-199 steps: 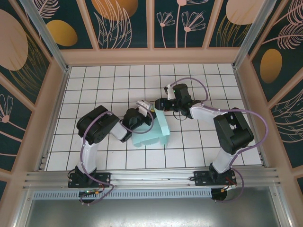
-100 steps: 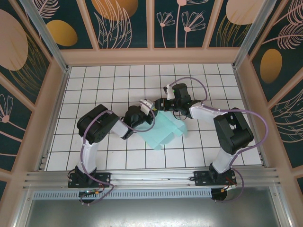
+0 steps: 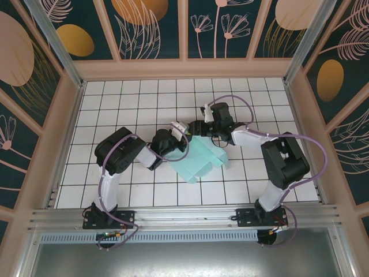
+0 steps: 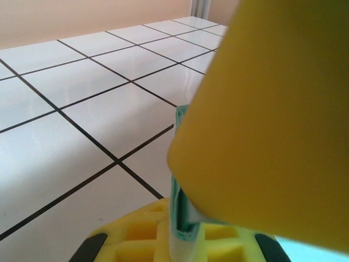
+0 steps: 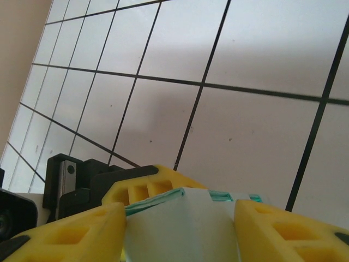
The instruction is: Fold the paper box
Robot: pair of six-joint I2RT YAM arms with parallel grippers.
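Left arm [image 3: 118, 154]: rises from its base, elbow bent out to its own left, forearm running inward across the white, black-gridded tile worktop [image 3: 115, 104] to the middle. Wrist low.

Left fingers [image 3: 180, 128]: closed tight. In the left wrist view, a thin edge of the pale mint-blue thin-card paper box [image 3: 199, 157] is pinched between the two yellow pads and stands on edge between them.

Right arm [image 3: 283, 160]: elbow folded out to its own right, white forearm reaching inward. Its wrist meets the left one almost tip to tip.

Right fingers [image 3: 196, 127]: partly apart. In the right wrist view, a folded piece of the card fills the gap between the two yellow pads and touches the inner face of each. Cannot tell whether they clamp it or only flank it.

Paper box: its far edge is up at both sets of fingertips. The body slopes away from them toward the arm bases, mostly on the right-arm side of the left fingers. It is partly folded, with one flap standing up along the side away from the left fingers. The near corner is down on the worktop.
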